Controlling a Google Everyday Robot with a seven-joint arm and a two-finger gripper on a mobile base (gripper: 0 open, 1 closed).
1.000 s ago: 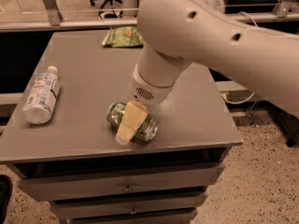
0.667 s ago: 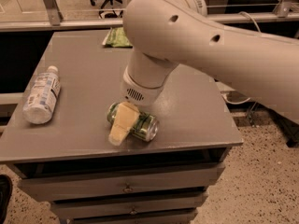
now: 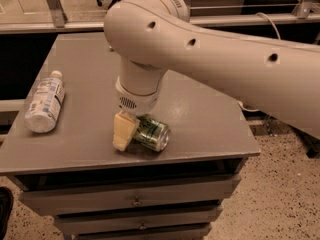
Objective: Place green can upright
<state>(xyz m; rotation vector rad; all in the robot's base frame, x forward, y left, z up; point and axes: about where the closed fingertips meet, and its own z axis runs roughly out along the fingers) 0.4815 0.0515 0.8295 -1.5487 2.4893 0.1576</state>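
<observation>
The grey cabinet top [image 3: 210,124] sits above drawers. The gripper [image 3: 131,134] is lowered against the green can [image 3: 151,133], which lies on its side close to the near edge; whether it grasps the can cannot be told. Bare surface stretches right and far. A plastic bottle [image 3: 45,101] lies by the left edge.

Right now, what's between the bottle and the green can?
Bare tabletop, then the gripper right beside the green can, on its side facing the bottle, seen in the camera view.
</observation>
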